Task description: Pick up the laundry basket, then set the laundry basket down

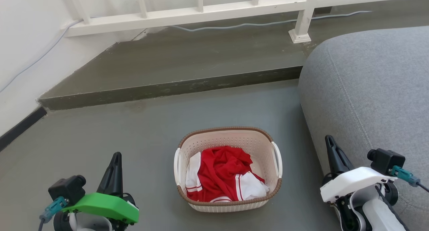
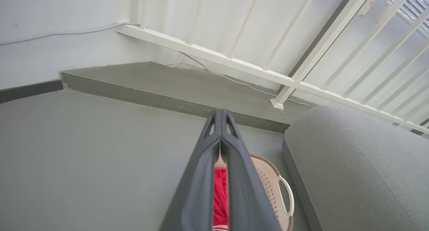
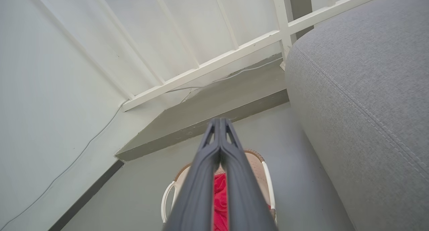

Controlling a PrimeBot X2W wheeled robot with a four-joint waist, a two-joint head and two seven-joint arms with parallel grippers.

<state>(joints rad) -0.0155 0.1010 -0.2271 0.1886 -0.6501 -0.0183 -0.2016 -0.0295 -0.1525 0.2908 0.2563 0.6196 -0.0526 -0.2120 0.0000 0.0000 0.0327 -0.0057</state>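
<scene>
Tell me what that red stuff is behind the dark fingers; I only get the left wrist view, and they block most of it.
Observer: The head view shows a red garment with white striped trim, crumpled inside the laundry basket.
Operator: Is the other arm holding the basket?
Observer: No. The right gripper hangs apart from it, on its right beside the grey sofa, fingers together.
Operator: I see one handle. Is that all?
Observer: There are two. The second white loop handle is on the basket's left side, toward the left gripper.
</scene>
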